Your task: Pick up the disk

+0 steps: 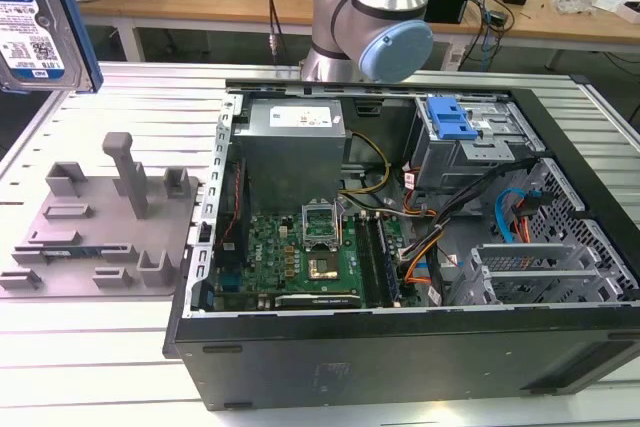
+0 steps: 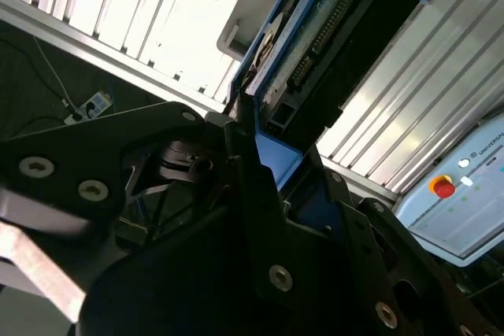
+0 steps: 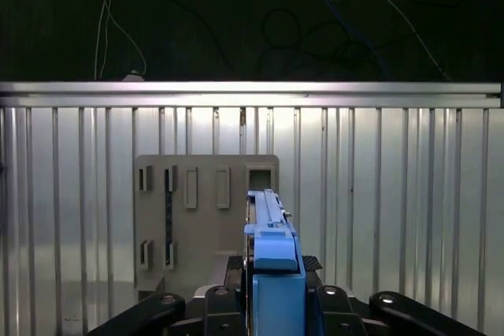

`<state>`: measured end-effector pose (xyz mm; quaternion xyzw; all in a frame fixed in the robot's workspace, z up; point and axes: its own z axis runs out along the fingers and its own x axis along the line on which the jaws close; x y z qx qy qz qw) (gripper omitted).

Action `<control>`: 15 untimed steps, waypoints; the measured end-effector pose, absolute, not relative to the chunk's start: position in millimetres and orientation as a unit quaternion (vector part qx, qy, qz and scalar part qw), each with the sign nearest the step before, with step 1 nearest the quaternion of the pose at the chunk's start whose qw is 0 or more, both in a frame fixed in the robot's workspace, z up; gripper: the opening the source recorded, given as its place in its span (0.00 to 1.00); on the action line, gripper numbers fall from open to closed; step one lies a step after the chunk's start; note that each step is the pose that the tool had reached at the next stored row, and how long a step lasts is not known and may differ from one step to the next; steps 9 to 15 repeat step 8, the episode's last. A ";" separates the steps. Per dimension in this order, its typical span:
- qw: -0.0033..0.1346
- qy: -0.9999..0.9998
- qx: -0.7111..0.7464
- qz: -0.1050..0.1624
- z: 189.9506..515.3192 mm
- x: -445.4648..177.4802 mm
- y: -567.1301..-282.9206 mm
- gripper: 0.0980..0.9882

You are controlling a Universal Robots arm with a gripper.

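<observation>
Disk up in the air at the top corner on the exterior view's left, label side facing the camera, white-and-blue sticker with barcodes showing and the blue frame running down its edge. It hangs well clear of the ribbed metal table and above the grey plastic holder, whose upright posts stand bare.

In the first wrist view the disk is seen edge-on, standing straight up between the black gripper fingers, which are closed in against its blue frame from both sides. Below it, flat on the ribbed table, lies the grey holder, well apart from the disk. In the second wrist view the disk shows its connector end and dark underside, the blue frame pinched in the black gripper body, with the ribbed table beyond.

Open computer case sits on the exterior view's right of the holder, green motherboard exposed, grey power supply at the back, blue drive-bay latch on the cage. Robot arm rises behind the case, its blue-capped joint facing out.
</observation>
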<state>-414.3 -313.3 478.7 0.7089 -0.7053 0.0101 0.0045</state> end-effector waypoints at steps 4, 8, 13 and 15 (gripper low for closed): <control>0.004 -0.705 0.709 0.010 478.9 -414.3 -313.3 0.30; 0.004 -0.705 0.709 0.010 479.5 -414.3 -313.3 0.30; 0.004 -0.705 0.709 0.010 479.5 -414.3 -313.3 0.30; 0.004 -0.705 0.709 0.010 479.5 -414.3 -313.3 0.30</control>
